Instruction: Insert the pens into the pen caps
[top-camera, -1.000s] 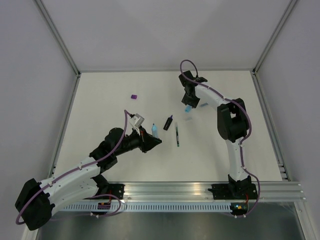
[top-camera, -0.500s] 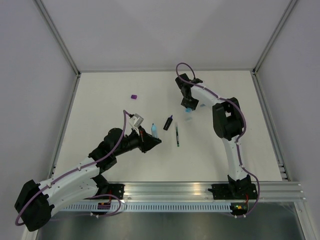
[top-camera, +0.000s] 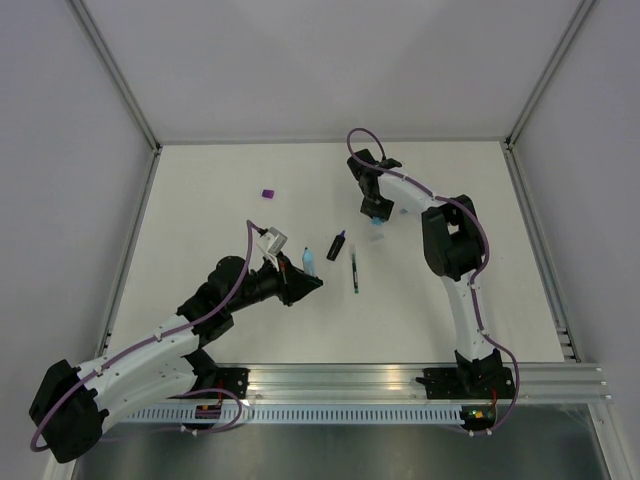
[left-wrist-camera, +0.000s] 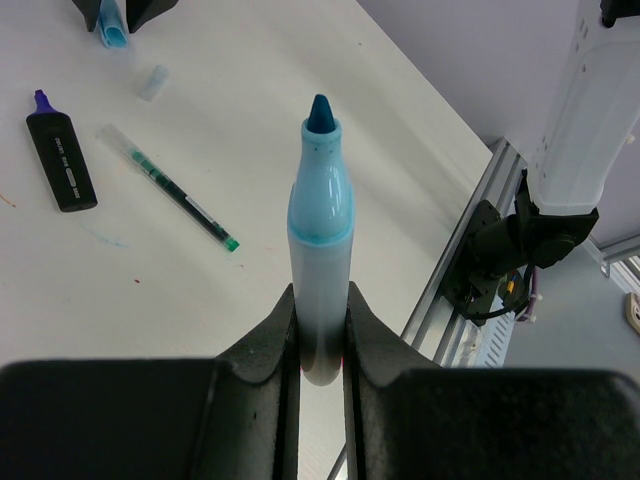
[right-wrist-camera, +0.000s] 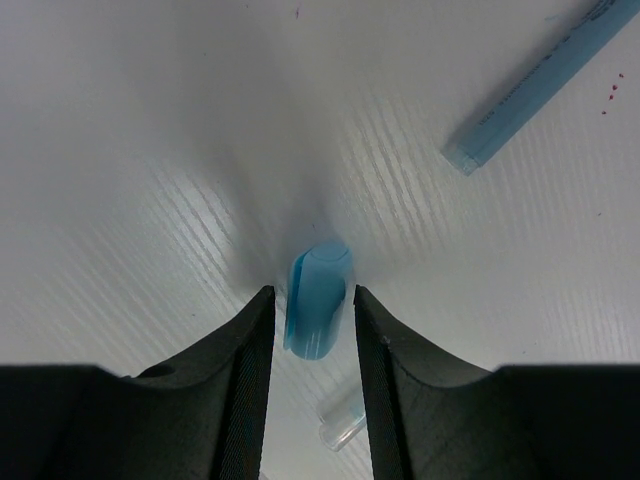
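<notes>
My left gripper (left-wrist-camera: 318, 330) clamps the chunky light-blue plastic highlighter (left-wrist-camera: 320, 240) by its stiff barrel; my right gripper (right-wrist-camera: 313, 335) straddles its tiny, probably slippery light-blue cap (right-wrist-camera: 318, 295) a little beyond the middle of the tabletop (top-camera: 220, 170), pinch on its sides unconfirmed.

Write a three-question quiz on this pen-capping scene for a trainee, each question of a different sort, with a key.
1. True or false: the left claw grips the light-blue highlighter, whose tip is bare.
2. Pick one: what sits on the table between the fingers of the right claw?
A. a thin blue pen
B. the light-blue cap
C. a thin dark pen
3. Short answer: in the top view, what colour is the lone cap lying far left of the black marker?

Key: 1 true; 2 B; 3 purple.
</notes>
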